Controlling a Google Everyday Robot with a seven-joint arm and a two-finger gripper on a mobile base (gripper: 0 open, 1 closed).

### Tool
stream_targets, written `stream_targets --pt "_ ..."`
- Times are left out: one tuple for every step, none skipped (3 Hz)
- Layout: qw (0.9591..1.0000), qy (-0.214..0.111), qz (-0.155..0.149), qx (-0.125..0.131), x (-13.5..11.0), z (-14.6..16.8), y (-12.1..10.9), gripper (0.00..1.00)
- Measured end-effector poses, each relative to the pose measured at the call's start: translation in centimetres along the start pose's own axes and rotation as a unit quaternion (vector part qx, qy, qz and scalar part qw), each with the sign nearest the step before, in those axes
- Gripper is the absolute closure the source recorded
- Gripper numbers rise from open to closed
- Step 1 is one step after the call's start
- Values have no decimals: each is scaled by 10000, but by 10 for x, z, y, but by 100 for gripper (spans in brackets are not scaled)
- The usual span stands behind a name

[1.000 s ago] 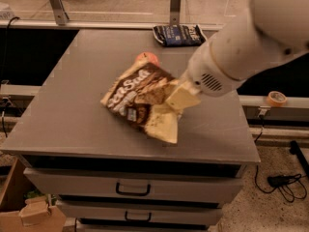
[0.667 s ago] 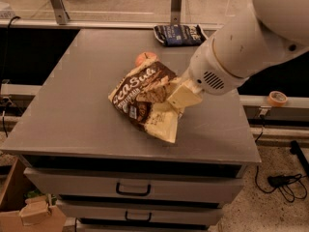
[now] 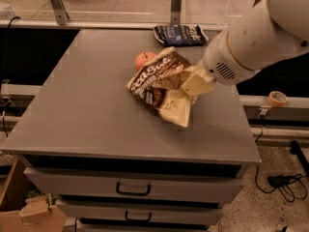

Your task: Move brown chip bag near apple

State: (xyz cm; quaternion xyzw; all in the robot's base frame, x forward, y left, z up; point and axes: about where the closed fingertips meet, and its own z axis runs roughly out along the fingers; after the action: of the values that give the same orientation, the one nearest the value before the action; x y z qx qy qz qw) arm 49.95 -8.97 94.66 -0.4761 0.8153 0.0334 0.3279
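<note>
The brown chip bag point(image 3: 161, 83) is a large crinkly bag with a dark brown front, white lettering and cream-yellow edges. It is held tilted above the grey cabinet top point(image 3: 87, 110), its upper edge against the apple. The apple point(image 3: 144, 59) is small and red-orange, partly hidden behind the bag's top left corner. My gripper point(image 3: 195, 81) comes in from the right on a thick white arm and is shut on the bag's right side, its cream fingers point(image 3: 198, 84) pressed into the crumpled foil.
A smaller dark blue snack bag point(image 3: 179, 34) lies at the back edge of the cabinet top. Drawers with handles point(image 3: 134, 190) run below the front edge. A tape roll point(image 3: 277, 98) rests on a ledge at right. Cardboard boxes point(image 3: 29, 211) sit on the floor at left.
The gripper has carried the chip bag to the right and toward the back. The bag now covers less of the apple.
</note>
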Motion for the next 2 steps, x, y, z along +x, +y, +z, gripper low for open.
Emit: stream_targets --pt "9988 183 114 445 17 -16 -34 100" --pt "9965 359 218 722 34 -28 -53 100"
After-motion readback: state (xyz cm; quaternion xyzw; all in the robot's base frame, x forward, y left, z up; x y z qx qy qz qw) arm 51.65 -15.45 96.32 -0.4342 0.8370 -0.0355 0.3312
